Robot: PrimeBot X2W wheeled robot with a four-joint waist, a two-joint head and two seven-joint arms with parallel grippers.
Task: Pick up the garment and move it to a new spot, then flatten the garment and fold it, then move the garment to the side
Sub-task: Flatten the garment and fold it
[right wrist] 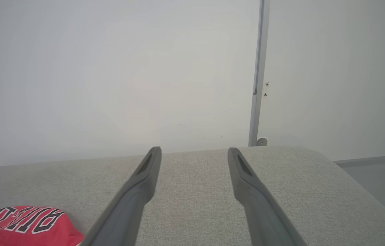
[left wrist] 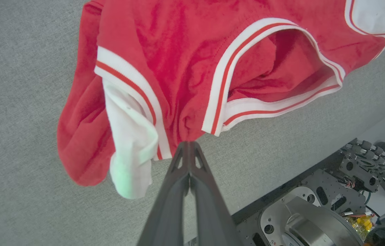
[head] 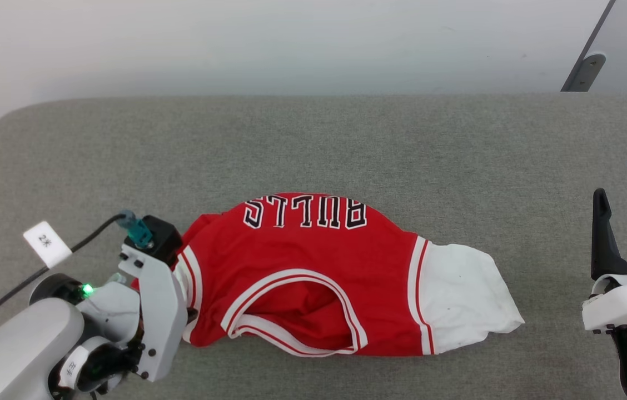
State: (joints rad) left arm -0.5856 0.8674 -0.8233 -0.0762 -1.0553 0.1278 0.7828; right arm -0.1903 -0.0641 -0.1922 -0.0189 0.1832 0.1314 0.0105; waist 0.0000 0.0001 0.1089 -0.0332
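my left gripper [left wrist: 189,145] is fully closed, and its tips hold nothing. the garment lies crumpled on the middle of the grey table [head: 313,139], toward the table's near edge. my right gripper [head: 625,195] stands wide open and empty over the table's right side.

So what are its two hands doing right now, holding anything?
Left gripper: fingers closed, holding nothing.
Right gripper: fingers open, holding nothing.
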